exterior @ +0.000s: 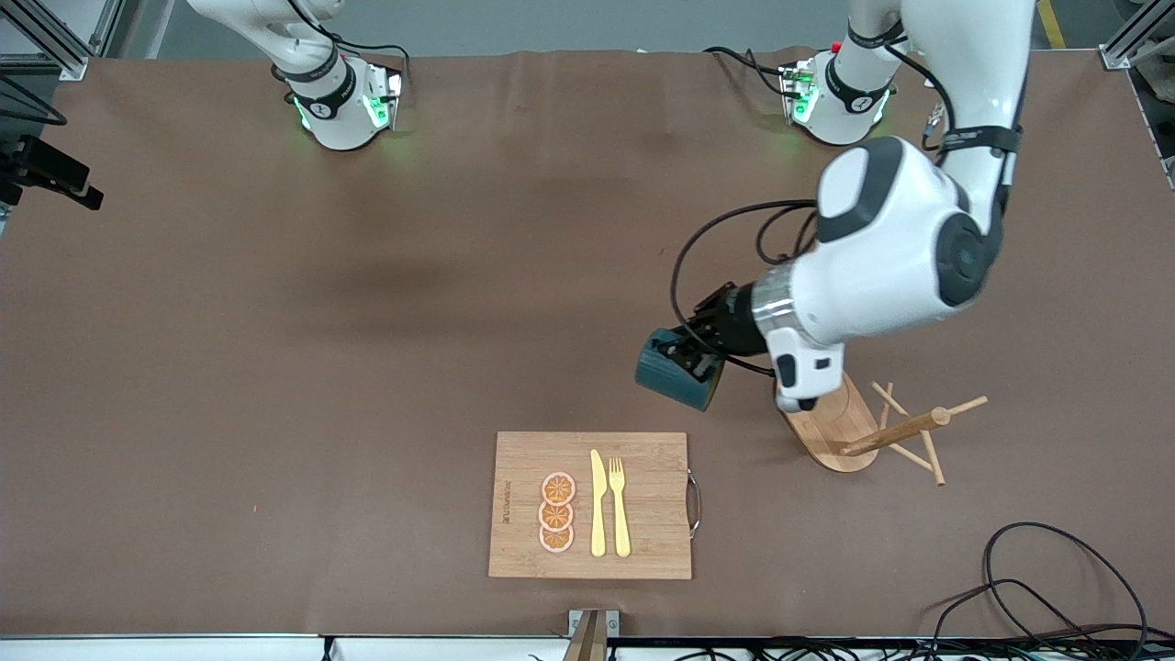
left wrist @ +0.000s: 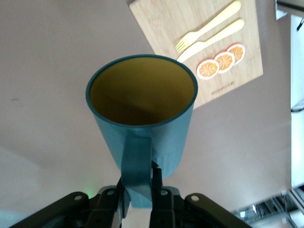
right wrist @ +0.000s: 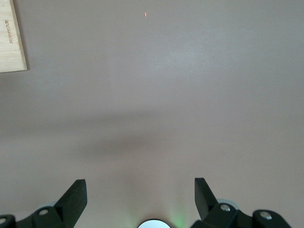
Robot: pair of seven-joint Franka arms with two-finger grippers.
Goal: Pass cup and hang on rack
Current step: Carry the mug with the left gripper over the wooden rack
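My left gripper [exterior: 687, 352] is shut on the loop handle of the dark teal cup [exterior: 672, 376] and holds it in the air over the table, between the cutting board and the rack. In the left wrist view the cup [left wrist: 142, 109] shows its yellowish-brown inside, with the fingers [left wrist: 156, 183] clamped on either side of the handle. The wooden rack [exterior: 831, 424] stands on its oval base beside the cup, toward the left arm's end, partly covered by the left wrist. My right gripper [right wrist: 140, 187] is open and empty over bare table; it is at the far left edge of the front view.
A bamboo cutting board [exterior: 643, 542] with a yellow knife [exterior: 598, 503], a fork [exterior: 620, 505] and orange slices [exterior: 556, 512] lies nearer the front camera than the cup. Black cables [exterior: 1037, 588] lie at the near corner by the left arm's end.
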